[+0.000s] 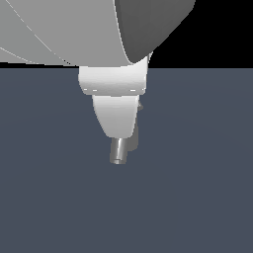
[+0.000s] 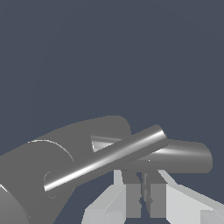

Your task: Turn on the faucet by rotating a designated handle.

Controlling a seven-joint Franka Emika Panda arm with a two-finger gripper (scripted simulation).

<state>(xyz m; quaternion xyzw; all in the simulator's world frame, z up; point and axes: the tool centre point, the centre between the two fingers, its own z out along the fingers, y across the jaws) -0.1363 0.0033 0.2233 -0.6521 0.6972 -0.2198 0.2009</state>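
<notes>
We seem to be at the approach step, our gripper [image 2: 141,199] nearly closed on nothing beneath the handle [image 2: 105,158] crossing mid-frame on the faucet [image 2: 39,175], so next we push it round.

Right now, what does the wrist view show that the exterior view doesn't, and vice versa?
Wrist only: the handle, a thin bright rod running from the round cap, the thicker spout behind it, and the fingertips close together near the rod; contact isn't clear.

Exterior only: the arm's big white links filling the upper frame, hiding most of the fixture.

Both: the gripper, the faucet (in the exterior view just a short metal stub) and the dark floor.
</notes>
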